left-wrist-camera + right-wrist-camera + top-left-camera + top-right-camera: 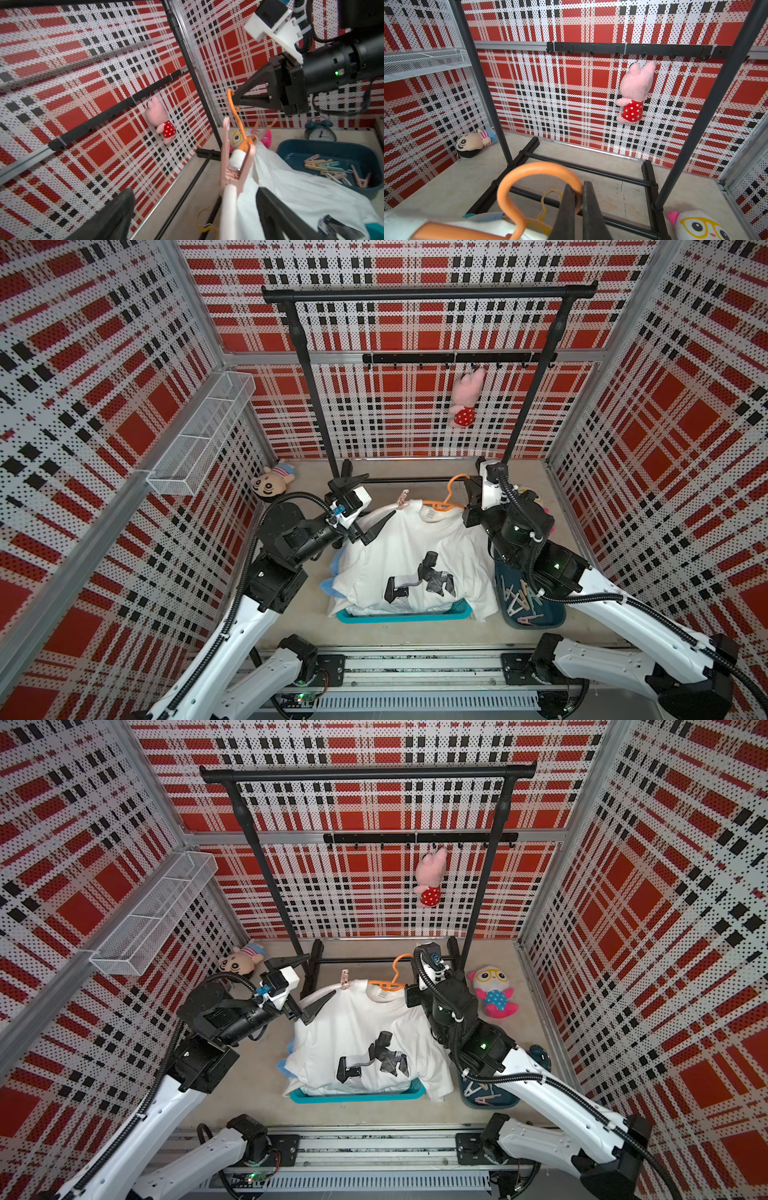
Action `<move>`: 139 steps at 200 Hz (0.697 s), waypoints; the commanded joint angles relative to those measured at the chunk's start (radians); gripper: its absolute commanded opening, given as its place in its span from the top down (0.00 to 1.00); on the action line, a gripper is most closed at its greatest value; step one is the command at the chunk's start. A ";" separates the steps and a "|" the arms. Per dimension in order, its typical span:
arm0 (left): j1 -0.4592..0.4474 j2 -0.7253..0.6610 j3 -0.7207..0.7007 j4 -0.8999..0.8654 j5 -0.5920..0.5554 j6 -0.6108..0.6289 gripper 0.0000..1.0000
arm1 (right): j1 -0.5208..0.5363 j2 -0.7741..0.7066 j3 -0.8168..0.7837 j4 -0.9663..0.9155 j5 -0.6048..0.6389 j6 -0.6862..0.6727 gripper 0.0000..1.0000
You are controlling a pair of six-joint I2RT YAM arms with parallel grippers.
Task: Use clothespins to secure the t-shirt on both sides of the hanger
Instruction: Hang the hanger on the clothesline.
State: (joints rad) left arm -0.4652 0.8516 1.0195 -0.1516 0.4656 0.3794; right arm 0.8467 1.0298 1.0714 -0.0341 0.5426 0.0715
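End effectors, top views: left gripper [380, 495] spread wide and empty, sleeve end between its fingers, just beside a pink peg [402, 498]; right gripper [468, 486] clamped shut on the hook of the orange hanger [451, 489], held up over the bench's rear middle, before the rack [415, 293]. White shirt [395, 556], black print: collar on the hanger, body draped over a teal basket [403, 617] at the bench's front middle. Peg clipped on the hanger shoulder toward the left arm. Opposite shoulder: no peg visible in both top views. Spare pegs [519, 598] loose in a dark tray [555, 614] near the bench's front right corner, partly under the right arm.

Left wrist view: left gripper [194, 191] fingers well apart, no hold on anything; peg [236, 166] ahead, biting sleeve fabric and hanger arm together. Right gripper [233, 96] tips pinched on the hook. Tray [332, 145] beyond the shirt, spare pegs [324, 166] inside.

Right wrist view: right gripper [577, 187] jaws closed around the hook; hanger [512, 180] an orange loop close up; shirt only a blur.

Progress, by judgement: both sides pinned, nearly done. Remaining: no more pegs to place, hook still held. Firmness of the first peg's bite: cannot tell.
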 commanded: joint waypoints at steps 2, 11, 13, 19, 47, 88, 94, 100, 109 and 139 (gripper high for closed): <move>0.006 -0.011 0.067 -0.164 0.075 -0.062 0.09 | -0.006 -0.028 0.008 0.120 -0.009 -0.042 1.00; 0.006 -0.012 0.081 -0.194 0.081 -0.072 0.11 | -0.006 -0.025 0.012 0.120 -0.012 -0.051 1.00; 0.006 -0.011 0.084 -0.200 0.082 -0.074 0.12 | -0.006 -0.024 0.014 0.121 -0.012 -0.052 1.00; 0.005 -0.010 0.090 -0.218 0.087 -0.081 0.14 | -0.006 -0.022 0.018 0.122 -0.012 -0.058 1.00; 0.005 0.003 0.101 -0.282 0.097 -0.110 0.26 | -0.006 -0.018 0.031 0.132 -0.024 -0.067 1.00; 0.006 0.008 0.093 -0.327 0.051 -0.115 0.36 | -0.006 -0.013 0.051 0.146 -0.078 -0.070 1.00; 0.006 0.013 0.100 -0.339 0.048 -0.118 0.39 | -0.006 -0.013 0.052 0.146 -0.089 -0.071 1.00; 0.005 0.018 0.110 -0.350 0.045 -0.119 0.41 | -0.006 -0.014 0.053 0.148 -0.095 -0.070 1.00; 0.005 0.024 0.124 -0.364 0.038 -0.120 0.46 | -0.006 -0.016 0.053 0.152 -0.099 -0.071 1.00; 0.006 0.026 0.132 -0.370 0.059 -0.138 0.58 | 0.000 -0.017 0.061 0.158 -0.123 -0.070 1.00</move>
State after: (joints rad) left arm -0.4652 0.8806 1.1187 -0.4904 0.5114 0.2649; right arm 0.8467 1.0290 1.0821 0.0151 0.4519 -0.0051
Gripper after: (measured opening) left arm 0.430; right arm 0.071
